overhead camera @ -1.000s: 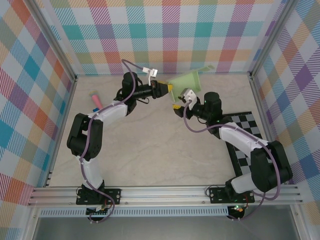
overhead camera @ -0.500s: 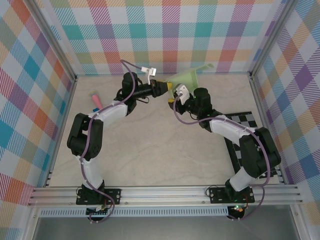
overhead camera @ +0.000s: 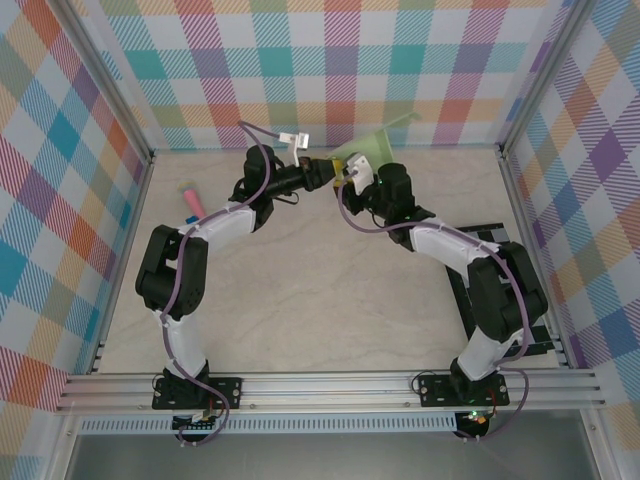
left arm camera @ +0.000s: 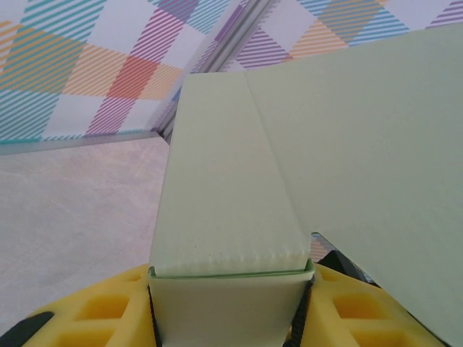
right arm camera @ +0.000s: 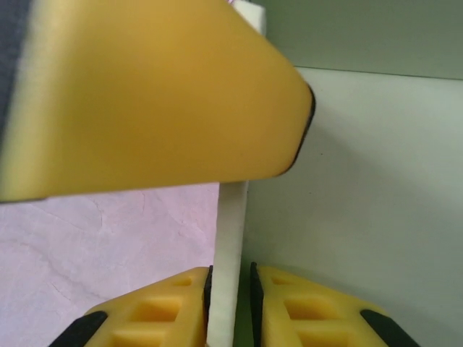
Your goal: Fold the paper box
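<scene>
The paper box is pale green card held up off the table near the back wall. My left gripper is shut on its narrow folded panel, which fills the space between the yellow fingers in the left wrist view. A wider sheet of the paper box spreads to the right there. My right gripper sits just beside the left one. In the right wrist view, my right gripper is closing around a thin upright flap edge of the paper box, with the left gripper's finger just above.
A small pink-and-blue stick lies at the left on the marble tabletop. The checkered board lies at the right, mostly under my right arm. Plaid walls close in the back and sides.
My right gripper has swung left up to the box and its jaws have narrowed around the flap. The left gripper kept its hold; the box tipped up slightly.
</scene>
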Tool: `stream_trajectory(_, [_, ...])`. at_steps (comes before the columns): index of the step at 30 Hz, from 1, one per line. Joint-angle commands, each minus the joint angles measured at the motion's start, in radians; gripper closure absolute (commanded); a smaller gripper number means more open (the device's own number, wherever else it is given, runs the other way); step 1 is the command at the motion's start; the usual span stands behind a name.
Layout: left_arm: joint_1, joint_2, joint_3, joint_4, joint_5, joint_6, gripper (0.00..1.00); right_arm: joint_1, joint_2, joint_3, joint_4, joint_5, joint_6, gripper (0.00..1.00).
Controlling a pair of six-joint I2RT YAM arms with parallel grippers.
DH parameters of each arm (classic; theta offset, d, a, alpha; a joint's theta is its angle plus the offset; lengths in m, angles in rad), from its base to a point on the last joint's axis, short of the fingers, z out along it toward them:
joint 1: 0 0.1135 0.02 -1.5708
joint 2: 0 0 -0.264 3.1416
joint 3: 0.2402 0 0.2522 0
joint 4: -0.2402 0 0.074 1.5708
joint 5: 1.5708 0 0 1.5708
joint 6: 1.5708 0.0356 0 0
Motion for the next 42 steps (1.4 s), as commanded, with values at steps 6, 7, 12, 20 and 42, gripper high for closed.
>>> stream_trajectory(6, [-0.017,0.005,-0.011,0.101,0.045,-0.040,0.67,0.007,0.044,0.064,-0.046,-0.111,0.048,0.93])
stream_trajectory(7, [-0.018,0.006,-0.012,0.107,0.043,-0.043,0.67,0.006,0.045,0.070,-0.053,-0.131,0.049,0.95])
stream_trajectory(12, [-0.021,0.010,-0.013,0.130,0.039,-0.060,0.67,0.007,0.054,0.108,-0.110,-0.223,0.043,0.96])
stream_trajectory(20, [-0.011,0.001,-0.012,0.117,-0.002,-0.054,0.68,-0.012,-0.062,-0.009,-0.029,-0.150,0.084,0.56])
stream_trajectory(42, [0.026,0.029,0.073,0.163,-0.291,-0.523,0.68,-0.238,-0.169,-0.228,0.420,-0.428,1.403,0.26])
